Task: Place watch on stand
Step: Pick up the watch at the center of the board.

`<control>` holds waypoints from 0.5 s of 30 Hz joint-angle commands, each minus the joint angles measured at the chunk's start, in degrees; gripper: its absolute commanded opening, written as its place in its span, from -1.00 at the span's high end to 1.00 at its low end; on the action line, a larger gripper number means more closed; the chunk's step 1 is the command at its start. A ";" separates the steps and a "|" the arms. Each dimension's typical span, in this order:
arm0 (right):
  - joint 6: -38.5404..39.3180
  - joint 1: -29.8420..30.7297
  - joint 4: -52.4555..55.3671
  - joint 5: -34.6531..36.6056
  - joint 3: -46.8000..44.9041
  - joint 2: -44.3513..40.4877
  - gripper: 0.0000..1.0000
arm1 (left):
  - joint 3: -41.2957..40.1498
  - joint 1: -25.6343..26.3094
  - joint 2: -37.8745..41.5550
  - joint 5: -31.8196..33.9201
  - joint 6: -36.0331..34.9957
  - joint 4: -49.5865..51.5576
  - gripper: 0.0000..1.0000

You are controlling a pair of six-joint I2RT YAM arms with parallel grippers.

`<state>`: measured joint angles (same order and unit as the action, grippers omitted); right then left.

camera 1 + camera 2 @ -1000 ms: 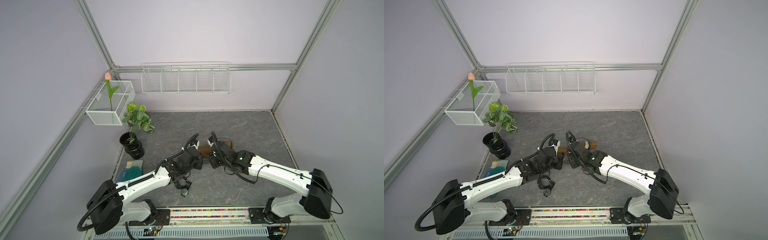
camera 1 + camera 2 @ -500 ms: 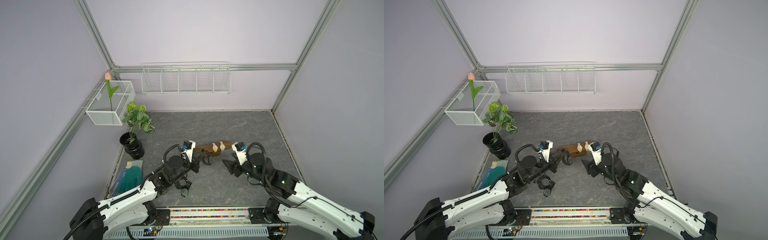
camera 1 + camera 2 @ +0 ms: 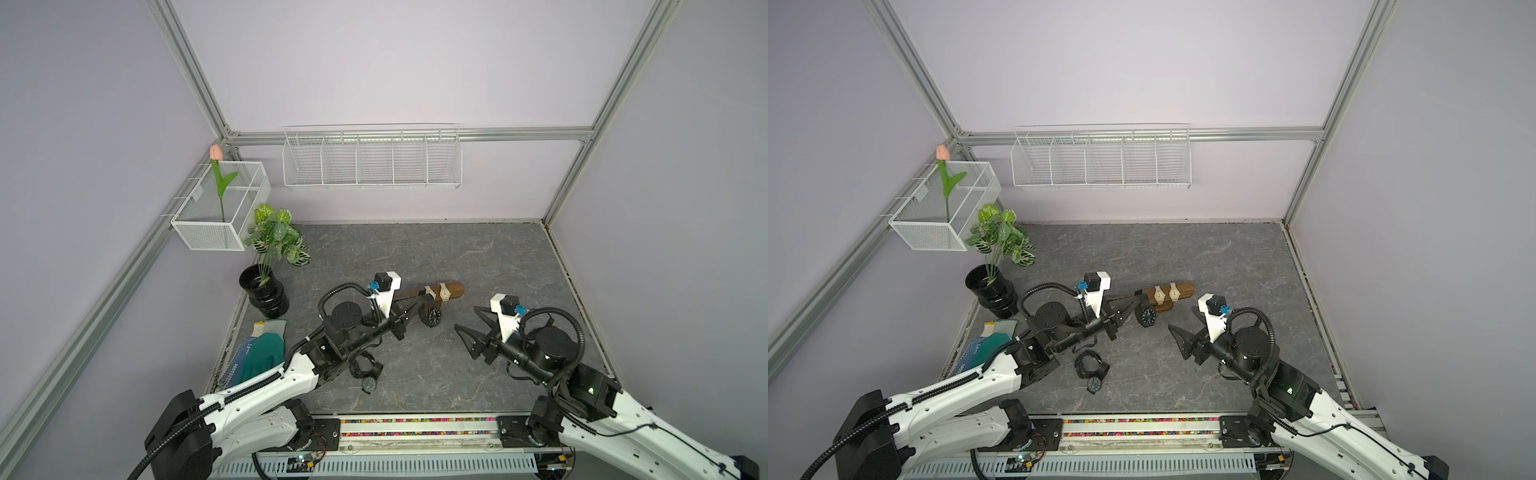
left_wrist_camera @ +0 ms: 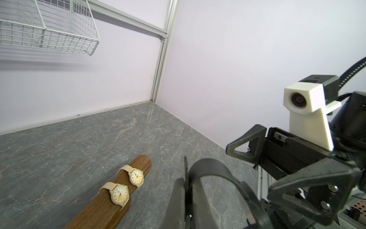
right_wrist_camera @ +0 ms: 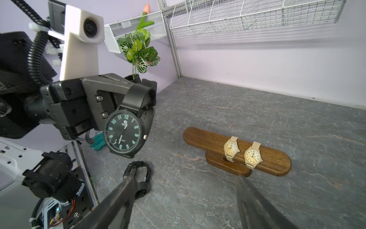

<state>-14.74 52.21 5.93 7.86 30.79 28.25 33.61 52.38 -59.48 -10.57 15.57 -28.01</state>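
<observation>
In a top view the long dark brown wooden stand (image 3: 455,289) loses its 9 o'clock end behind the left gripper (image 3: 419,305). The dials of the two cream watches with beige straps (image 3: 1174,292) are too small for me to read in that view. The black link-bracelet watch (image 3: 368,380), at 7 o'clock from the stand, lies partly under the left arm.

On the left wrist camera, the black round-faced watch (image 4: 210,164) shows only a blurred strap loop, and the stand runs off the frame. On the right wrist camera, the right gripper's fingers (image 5: 116,200) are smeared and cropped. One seems to cover part of the bracelet watch.
</observation>
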 commanded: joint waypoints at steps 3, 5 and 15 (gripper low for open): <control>-2.37 -0.26 -7.75 -6.31 -1.09 2.20 -0.66 | 1.29 -0.27 0.60 0.17 -0.71 -1.09 1.00; -3.13 -0.26 -9.17 -7.38 -0.45 4.09 -0.66 | 1.04 -0.26 1.07 0.95 -0.72 -0.92 1.00; -6.83 -0.17 -14.32 -11.27 4.33 14.56 -0.62 | 0.50 -0.27 -0.32 3.36 -1.05 -1.08 1.00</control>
<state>-19.81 52.21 -3.99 -0.58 32.84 41.78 33.61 52.38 -59.20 -8.40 15.51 -28.01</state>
